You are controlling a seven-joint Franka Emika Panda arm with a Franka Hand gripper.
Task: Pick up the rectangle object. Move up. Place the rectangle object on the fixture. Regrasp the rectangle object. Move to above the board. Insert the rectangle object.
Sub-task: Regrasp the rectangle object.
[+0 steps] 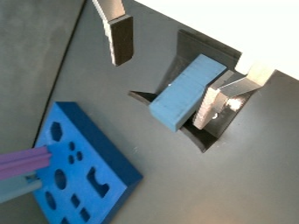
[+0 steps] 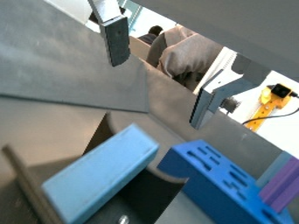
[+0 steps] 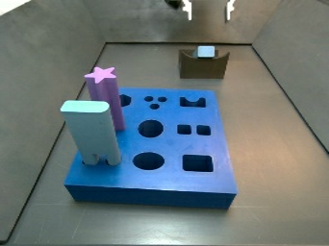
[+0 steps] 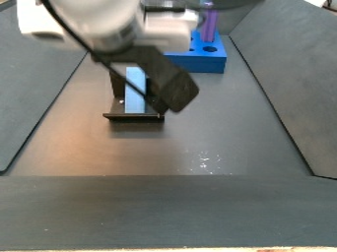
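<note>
The rectangle object [image 1: 184, 93], a slate-blue bar, lies tilted in the notch of the dark fixture [image 1: 201, 133]. Both show in a side view too, the bar [image 3: 205, 52] on the fixture [image 3: 202, 65] at the far end of the floor. My gripper [image 1: 163, 90] is open and empty, its jaws standing wide apart. It hangs well above the fixture, at the top edge of a side view [image 3: 209, 12]. The bar [image 2: 100, 175] lies below, touching neither finger [image 2: 114, 39]. The bright blue board [image 3: 154, 144] lies nearer, with several shaped holes.
A purple star-topped post [image 3: 104, 96] and a pale light-blue block [image 3: 92, 135] stand in the board's left side. Sloping grey walls [image 3: 38, 96] enclose the floor. The arm's body [image 4: 93, 20] fills the upper part of a side view.
</note>
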